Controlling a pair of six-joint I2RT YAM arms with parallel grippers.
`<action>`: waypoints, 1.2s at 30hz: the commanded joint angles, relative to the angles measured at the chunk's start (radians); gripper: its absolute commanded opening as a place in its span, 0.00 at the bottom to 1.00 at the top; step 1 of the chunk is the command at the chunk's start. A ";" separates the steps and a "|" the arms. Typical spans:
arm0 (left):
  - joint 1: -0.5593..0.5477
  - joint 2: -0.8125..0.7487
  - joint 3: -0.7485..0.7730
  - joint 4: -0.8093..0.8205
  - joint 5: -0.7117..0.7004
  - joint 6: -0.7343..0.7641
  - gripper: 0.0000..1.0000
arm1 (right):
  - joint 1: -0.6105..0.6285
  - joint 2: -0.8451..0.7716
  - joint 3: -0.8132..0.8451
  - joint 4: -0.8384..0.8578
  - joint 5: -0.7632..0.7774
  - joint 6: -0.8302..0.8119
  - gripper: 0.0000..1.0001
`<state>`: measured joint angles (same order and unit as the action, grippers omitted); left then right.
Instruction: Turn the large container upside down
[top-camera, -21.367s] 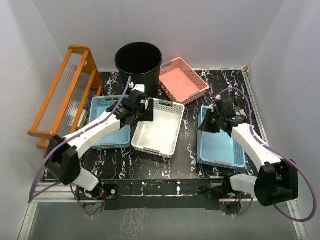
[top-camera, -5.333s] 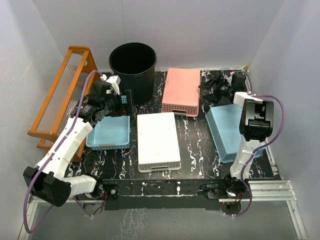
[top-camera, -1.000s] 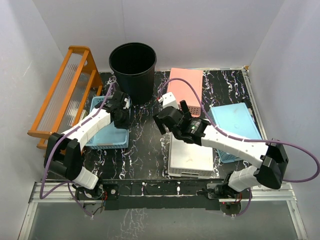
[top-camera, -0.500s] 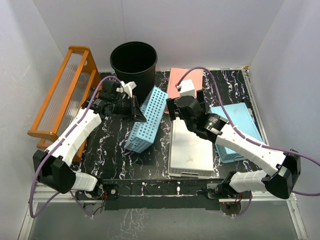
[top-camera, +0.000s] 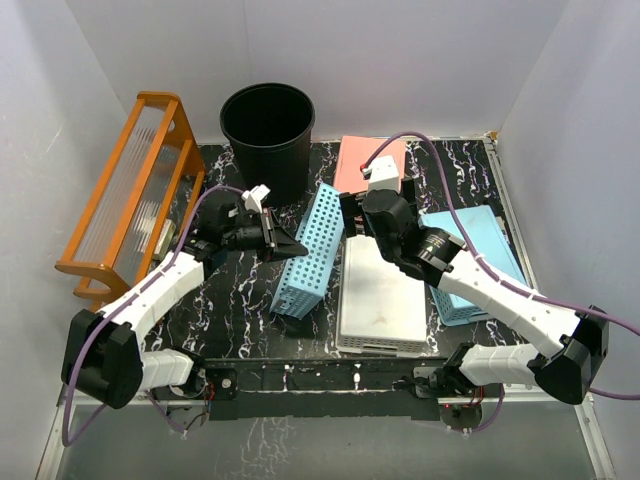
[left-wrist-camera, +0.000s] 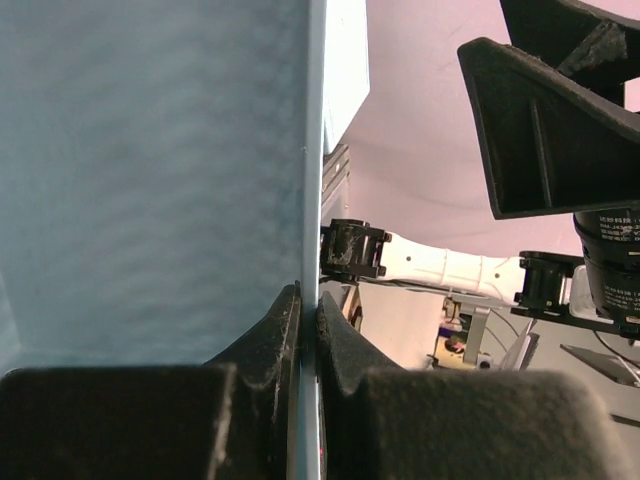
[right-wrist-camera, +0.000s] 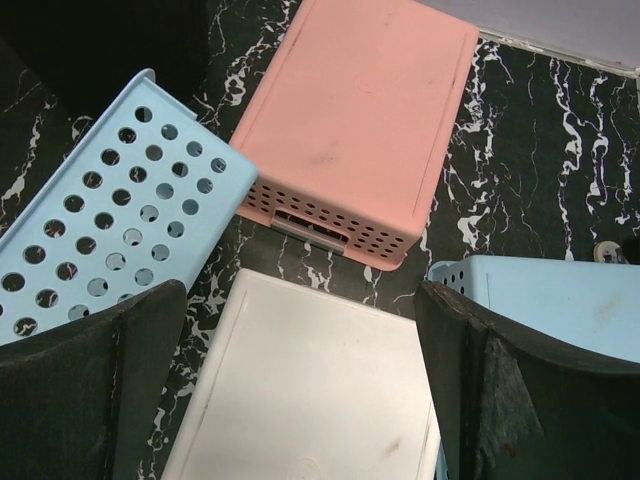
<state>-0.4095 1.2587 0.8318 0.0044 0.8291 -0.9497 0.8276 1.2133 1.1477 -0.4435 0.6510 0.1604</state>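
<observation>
The large container (top-camera: 265, 130), a tall round black bin, stands upright with its mouth up at the back of the table, left of centre. Its dark wall fills the top-left corner of the right wrist view (right-wrist-camera: 90, 40). No gripper touches it. My left gripper (top-camera: 286, 244) is in front of it, shut on the thin wall of a light blue lattice basket (top-camera: 310, 250) that it holds tipped up on its edge; the pinched blue wall (left-wrist-camera: 308, 250) runs between the fingers. My right gripper (top-camera: 362, 222) hangs open and empty over the white basket (right-wrist-camera: 310, 380).
An orange rack (top-camera: 130, 190) lines the left side. A pink basket (top-camera: 370, 165), the white basket (top-camera: 380, 295) and a second blue basket (top-camera: 470, 260) all lie bottom up right of centre. White walls enclose the table.
Over the last second my left gripper lifted the blue basket from flat onto its edge and carried it right and nearer. My right arm drew back to the right and rose.
</observation>
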 joint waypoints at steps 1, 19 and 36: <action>0.027 -0.043 -0.062 0.033 -0.015 -0.044 0.00 | -0.008 -0.017 -0.005 0.054 -0.015 0.009 0.98; 0.202 -0.042 0.078 -0.561 -0.177 0.470 0.53 | -0.018 0.094 -0.032 0.089 -0.261 0.136 0.98; 0.265 -0.160 0.073 -0.544 -0.190 0.466 0.22 | -0.019 0.153 -0.099 0.177 -0.414 0.252 0.98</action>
<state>-0.1555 1.1053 0.9207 -0.4988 0.6724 -0.5060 0.8150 1.3735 1.0473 -0.3550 0.2623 0.3737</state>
